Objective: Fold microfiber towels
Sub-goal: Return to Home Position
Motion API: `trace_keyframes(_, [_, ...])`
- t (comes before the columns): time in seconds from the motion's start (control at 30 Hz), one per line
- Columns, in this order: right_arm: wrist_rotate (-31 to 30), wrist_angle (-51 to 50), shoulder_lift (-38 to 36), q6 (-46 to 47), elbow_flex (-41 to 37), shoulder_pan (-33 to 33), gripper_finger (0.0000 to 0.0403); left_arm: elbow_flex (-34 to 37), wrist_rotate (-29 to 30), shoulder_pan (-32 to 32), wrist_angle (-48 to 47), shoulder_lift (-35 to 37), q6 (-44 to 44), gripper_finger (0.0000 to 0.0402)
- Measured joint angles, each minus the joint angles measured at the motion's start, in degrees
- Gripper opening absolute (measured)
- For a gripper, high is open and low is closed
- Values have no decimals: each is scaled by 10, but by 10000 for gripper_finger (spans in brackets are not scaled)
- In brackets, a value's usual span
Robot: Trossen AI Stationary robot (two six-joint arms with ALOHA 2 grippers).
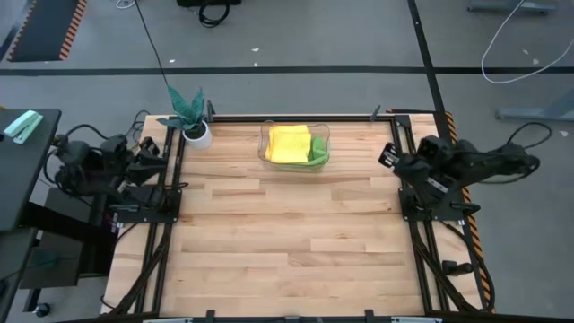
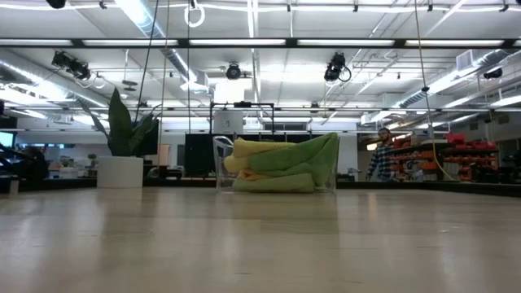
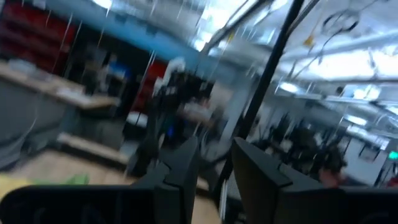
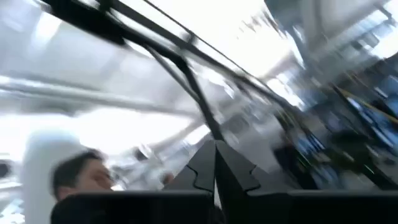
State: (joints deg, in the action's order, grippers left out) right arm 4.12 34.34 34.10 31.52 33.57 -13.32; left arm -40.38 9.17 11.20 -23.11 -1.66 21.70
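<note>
Clear bin (image 1: 265, 151), well apart from both pairs of fingers: yellow towel (image 1: 287, 144) on top, darker green towel (image 1: 318, 152) beside it. Low view adds a thin streak of orange towel (image 2: 251, 173) and the light lime green towel (image 2: 277, 184).

Table (image 1: 287, 242): pale wood, staggered plank pattern.

Fingers of left gripper (image 3: 217, 168) and right gripper (image 4: 214, 165): black.

Plant (image 1: 186, 106) teal, pot (image 1: 198, 135) white.

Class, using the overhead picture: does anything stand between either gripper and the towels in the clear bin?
Only the bin's own wall. Bare table lies between the right gripper and the towels. On the left gripper's side, the potted plant stands close to the straight path, slightly toward the far edge, not squarely across it.
</note>
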Motion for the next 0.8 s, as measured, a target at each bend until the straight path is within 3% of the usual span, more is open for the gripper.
trace_keyframes(0.13, [15, 184, -8, 4, -100, 0, 17, 24, 0, 0, 18, 14, -18, 107])
trace_keyframes(0.3, [15, 299, -8, 19, -176, 0, 17, 47, 0, 0, 34, 1, -10, 107])
trace_keyframes(0.4, [15, 373, -6, 16, -208, -2, 16, 80, 0, -1, 123, 4, 0, 107])
trace_keyframes(0.8, [9, 449, 16, -35, -236, -64, 18, 209, -15, -1, 299, 2, 17, 107])
